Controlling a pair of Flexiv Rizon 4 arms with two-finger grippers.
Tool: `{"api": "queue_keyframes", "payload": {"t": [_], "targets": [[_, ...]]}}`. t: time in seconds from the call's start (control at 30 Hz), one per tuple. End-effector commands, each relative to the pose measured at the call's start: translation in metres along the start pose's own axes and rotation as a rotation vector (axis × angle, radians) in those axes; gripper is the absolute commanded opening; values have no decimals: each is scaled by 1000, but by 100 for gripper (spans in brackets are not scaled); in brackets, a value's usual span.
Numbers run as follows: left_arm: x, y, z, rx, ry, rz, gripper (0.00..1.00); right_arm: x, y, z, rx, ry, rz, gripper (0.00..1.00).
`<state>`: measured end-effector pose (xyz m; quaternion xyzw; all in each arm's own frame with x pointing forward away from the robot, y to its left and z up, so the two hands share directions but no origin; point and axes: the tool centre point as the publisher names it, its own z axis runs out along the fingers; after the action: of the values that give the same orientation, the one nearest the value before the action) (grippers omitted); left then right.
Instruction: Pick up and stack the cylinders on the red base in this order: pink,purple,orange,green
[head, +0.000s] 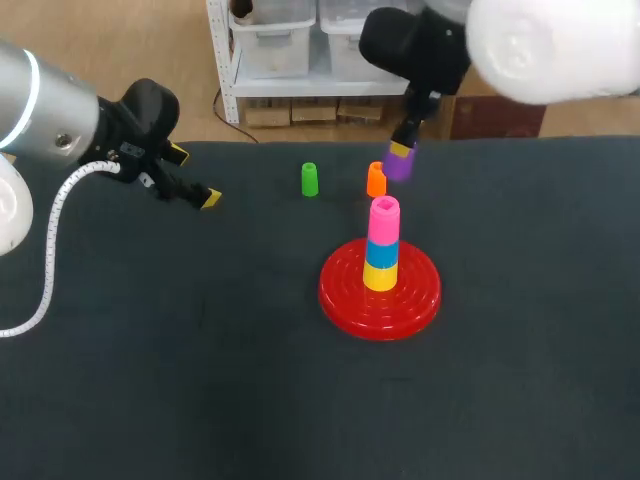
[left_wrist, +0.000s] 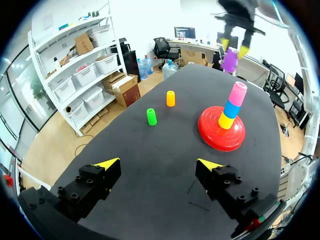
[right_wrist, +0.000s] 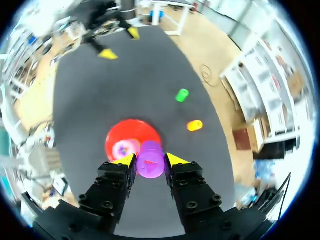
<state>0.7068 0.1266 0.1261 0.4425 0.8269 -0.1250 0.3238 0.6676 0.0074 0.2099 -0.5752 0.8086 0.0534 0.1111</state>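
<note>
The red base (head: 345, 297) sits mid-table with a yellow, a blue and a pink cylinder (head: 384, 218) stacked on its peg. My right gripper (head: 402, 152) is shut on the purple cylinder (head: 398, 165), holding it in the air just behind the stack. In the right wrist view the purple cylinder (right_wrist: 150, 162) is clamped between the yellow tips, with the base (right_wrist: 116, 138) below. The orange cylinder (head: 375, 179) and the green cylinder (head: 309, 179) stand on the table behind the base. My left gripper (head: 193, 176) hovers open and empty at the far left.
The dark table (head: 200, 350) stretches wide in front of and to both sides of the base. The left arm's white cable (head: 55, 240) hangs over the table's left part.
</note>
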Motion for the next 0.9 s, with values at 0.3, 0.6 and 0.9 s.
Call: {"api": "queue_keyframes", "payload": {"t": [0.3,0.6,0.9], "targets": [[0,0,0,-1,0,0,100,17,35,-31,-140,-17,-168,0],[0,0,0,-1,0,0,100,9,36,-13,-124,65,-241,0],[0,0,0,-1,0,0,100,6,37,8,-119,120,-266,0]]}}
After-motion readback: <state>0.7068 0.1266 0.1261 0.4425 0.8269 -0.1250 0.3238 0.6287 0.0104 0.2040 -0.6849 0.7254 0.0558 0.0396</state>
